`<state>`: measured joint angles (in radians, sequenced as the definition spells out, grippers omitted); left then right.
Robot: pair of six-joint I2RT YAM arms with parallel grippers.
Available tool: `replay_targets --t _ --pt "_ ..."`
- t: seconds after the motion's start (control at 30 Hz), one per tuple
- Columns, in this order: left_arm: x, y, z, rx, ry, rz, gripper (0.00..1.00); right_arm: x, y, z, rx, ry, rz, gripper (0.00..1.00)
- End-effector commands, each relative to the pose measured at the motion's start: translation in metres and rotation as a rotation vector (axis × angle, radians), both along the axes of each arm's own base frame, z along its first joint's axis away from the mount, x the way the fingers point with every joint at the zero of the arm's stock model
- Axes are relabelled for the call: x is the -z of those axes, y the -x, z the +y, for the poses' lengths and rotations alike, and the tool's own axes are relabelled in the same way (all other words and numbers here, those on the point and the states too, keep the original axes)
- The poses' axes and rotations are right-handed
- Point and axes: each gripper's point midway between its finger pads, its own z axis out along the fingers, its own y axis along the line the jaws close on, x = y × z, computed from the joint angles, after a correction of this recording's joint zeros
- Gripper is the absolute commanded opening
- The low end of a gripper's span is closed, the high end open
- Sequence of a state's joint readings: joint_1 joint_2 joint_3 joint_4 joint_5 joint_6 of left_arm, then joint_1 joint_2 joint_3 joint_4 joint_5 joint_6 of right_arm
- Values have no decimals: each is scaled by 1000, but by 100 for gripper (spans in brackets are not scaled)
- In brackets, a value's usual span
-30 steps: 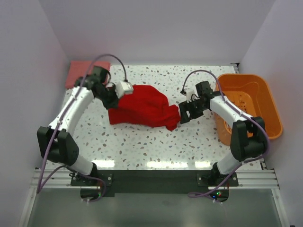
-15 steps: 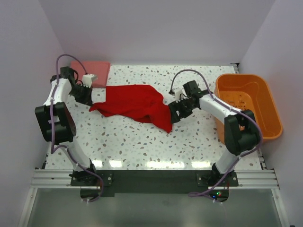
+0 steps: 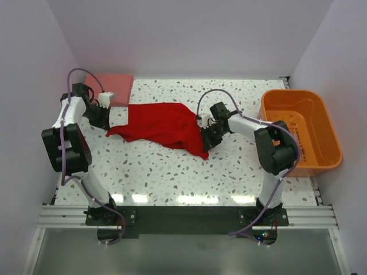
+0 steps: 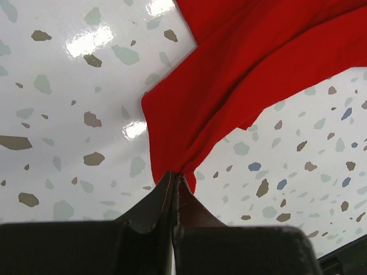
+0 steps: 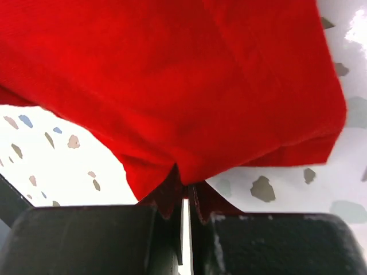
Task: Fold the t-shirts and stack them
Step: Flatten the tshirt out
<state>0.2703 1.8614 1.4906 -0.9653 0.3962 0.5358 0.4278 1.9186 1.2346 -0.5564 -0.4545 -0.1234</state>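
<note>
A white-walled booth encloses a speckled terrazzo tabletop. From the overhead camera, a bright red cloth t-shirt lies bunched and creased across the table's middle, stretched between two arms. The left gripper has the shirt's left tip pinched. The right gripper is clenched on its right edge, where a fold droops toward the near side. A salmon-pink pad rests as a flat rectangle in the far left corner, just behind the left arm. An orange slatted plastic basket stands at the right edge, well apart from the red cloth.

The left wrist camera shows that gripper closed tight on a narrow gathered point of the red shirt, which fans out above the glossy tabletop.

The right wrist camera shows its gripper clamped on the lower hem of the cloth, with the tabletop visible beneath.

The step appears to be spreading the shirt flat before folding. Doing it well likely means drawing both holds apart evenly and low over the table. That should pull the creases out without jerking the thin pinches free, and the cloth can then be laid down square.
</note>
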Motion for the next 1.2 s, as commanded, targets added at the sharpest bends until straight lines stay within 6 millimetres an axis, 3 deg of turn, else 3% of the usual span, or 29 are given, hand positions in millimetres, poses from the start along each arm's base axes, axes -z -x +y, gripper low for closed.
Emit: replay_targets --t 0.0,0.07,0.1,0.17,0.27,0.4,0.43,0.53,0.67,0.73,0.8,1.0,1.07,1.17 --pt "-24 -7 7 26 -14 -82 0 -46 -30 -2 0 -43 -136 0" --pt "-37 -7 4 54 1 -106 0 -76 -32 -15 -19 -35 -190 0" --pt "-42 -6 4 87 -1 -124 0 -99 -44 -21 -14 -44 -242 0" --pt "-55 0 -1 126 3 -158 0 -134 -41 -36 -37 -35 -303 0" --pt "-69 12 -7 198 -16 -225 0 -164 -37 -58 -77 26 -397 0" --pt "-83 29 -10 258 -45 -297 0 -200 -11 -81 -147 93 -522 0" --pt "-91 37 -11 274 -54 -321 0 -193 -2 -91 -199 137 -522 0" --pt "-81 67 -17 357 -80 -303 0 -178 41 -102 -342 152 -481 0" --pt "-40 117 -21 489 -92 -190 0 -139 93 -93 -509 132 -337 0" --pt "-25 132 -21 530 -104 -153 0 -120 108 -94 -553 136 -259 44" --pt "-17 137 -15 538 -138 -124 0 -113 114 -99 -559 157 -199 69" --pt "-15 127 -11 499 -131 -105 0 -106 93 -94 -407 122 -194 70" --pt "-17 120 -11 491 -113 -104 0 -93 90 -90 -360 126 -112 65" --pt "-16 115 -13 481 -91 -94 0 -80 85 -84 -289 108 -30 47"
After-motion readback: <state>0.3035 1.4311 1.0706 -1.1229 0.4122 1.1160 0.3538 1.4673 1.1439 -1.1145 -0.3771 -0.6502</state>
